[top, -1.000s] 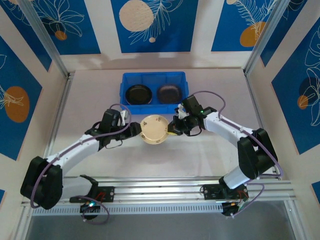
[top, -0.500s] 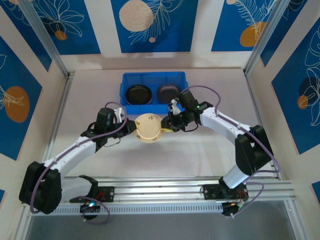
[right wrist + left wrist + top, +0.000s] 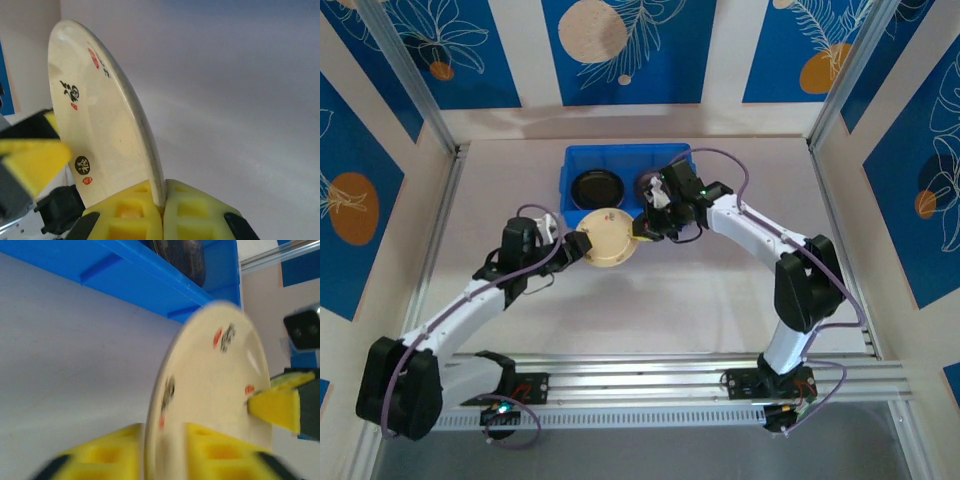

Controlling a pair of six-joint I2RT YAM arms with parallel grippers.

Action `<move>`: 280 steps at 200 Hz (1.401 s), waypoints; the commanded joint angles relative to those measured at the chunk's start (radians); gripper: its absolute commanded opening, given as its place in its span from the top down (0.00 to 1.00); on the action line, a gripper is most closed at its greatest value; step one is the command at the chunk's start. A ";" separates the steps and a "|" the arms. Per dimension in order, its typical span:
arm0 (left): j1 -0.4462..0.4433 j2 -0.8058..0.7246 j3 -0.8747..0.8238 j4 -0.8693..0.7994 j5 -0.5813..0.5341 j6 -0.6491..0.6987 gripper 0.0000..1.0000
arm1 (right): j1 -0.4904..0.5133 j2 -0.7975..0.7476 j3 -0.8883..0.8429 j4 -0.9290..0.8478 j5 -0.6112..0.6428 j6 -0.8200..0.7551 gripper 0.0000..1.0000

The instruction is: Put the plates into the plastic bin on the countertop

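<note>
Clamping the beige plate [image 3: 607, 238] edgewise, right gripper [image 3: 642, 229] is holding it beside the bin [image 3: 620, 151].

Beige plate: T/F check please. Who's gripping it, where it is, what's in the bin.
1. The left end effector and right end effector both grip the beige plate at opposite rims. False: only the right one grips it.
2. The beige plate lies flat inside the blue bin. False: it is held at the bin's near wall.
3. The bin holds a black plate and a second dark plate. True.
4. The beige plate is unmarked. False: it bears small black and red marks.
</note>
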 commanded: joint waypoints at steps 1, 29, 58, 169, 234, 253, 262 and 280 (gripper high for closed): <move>0.030 -0.064 0.015 -0.071 0.014 0.066 0.00 | -0.018 0.039 0.129 -0.039 0.044 -0.016 1.00; 0.034 -0.118 0.028 -0.149 -0.015 0.131 0.00 | -0.041 0.141 0.291 -0.081 0.112 -0.023 1.00; 0.032 -0.191 0.031 -0.242 -0.097 0.190 0.00 | -0.064 0.273 0.480 -0.125 0.124 -0.024 1.00; 0.033 -0.209 0.040 -0.308 -0.179 0.266 0.00 | -0.106 0.675 0.914 -0.150 0.120 0.024 1.00; 0.035 -0.172 0.038 -0.290 -0.171 0.262 0.00 | -0.106 0.777 0.945 -0.084 0.094 0.066 1.00; 0.035 -0.162 0.039 -0.285 -0.171 0.262 0.00 | -0.106 0.803 0.964 -0.087 0.088 0.072 1.00; 0.035 -0.157 0.037 -0.281 -0.172 0.261 0.00 | -0.105 0.814 0.974 -0.088 0.084 0.075 1.00; 0.035 -0.148 0.034 -0.273 -0.167 0.256 0.00 | -0.102 0.830 0.990 -0.092 0.087 0.082 1.00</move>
